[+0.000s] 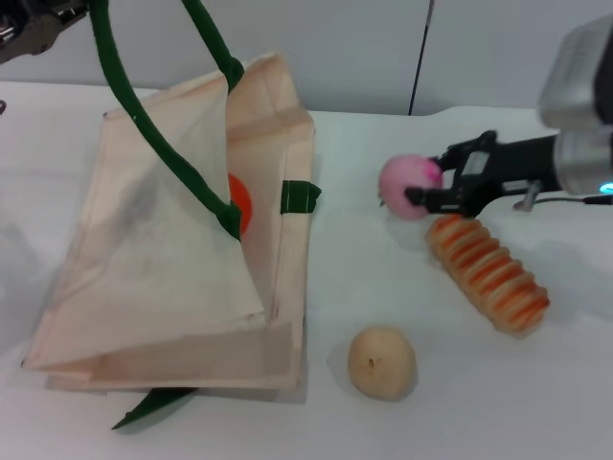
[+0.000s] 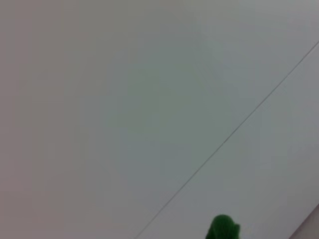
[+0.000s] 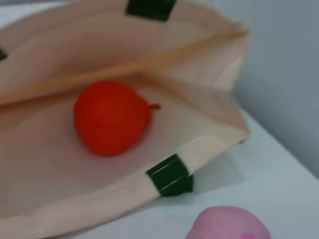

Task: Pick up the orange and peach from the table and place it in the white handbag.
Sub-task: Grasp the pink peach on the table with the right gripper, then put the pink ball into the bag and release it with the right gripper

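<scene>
The white handbag (image 1: 163,259) lies on the table at the left, its mouth held open toward the right. My left gripper (image 1: 38,24) is at the top left, holding up one green strap (image 1: 124,86); the strap's tip shows in the left wrist view (image 2: 223,229). The orange (image 1: 239,203) lies inside the bag and shows plainly in the right wrist view (image 3: 110,118). My right gripper (image 1: 426,184) is closing on the pink peach (image 1: 408,185), a short way right of the bag's mouth. The peach's top shows in the right wrist view (image 3: 229,225).
A long orange-and-cream striped ridged roll (image 1: 488,273) lies just in front of the right gripper. A beige-tan ball with a dimple (image 1: 381,361) sits near the table's front, by the bag's corner. The second green strap (image 1: 148,407) trails out under the bag's front edge.
</scene>
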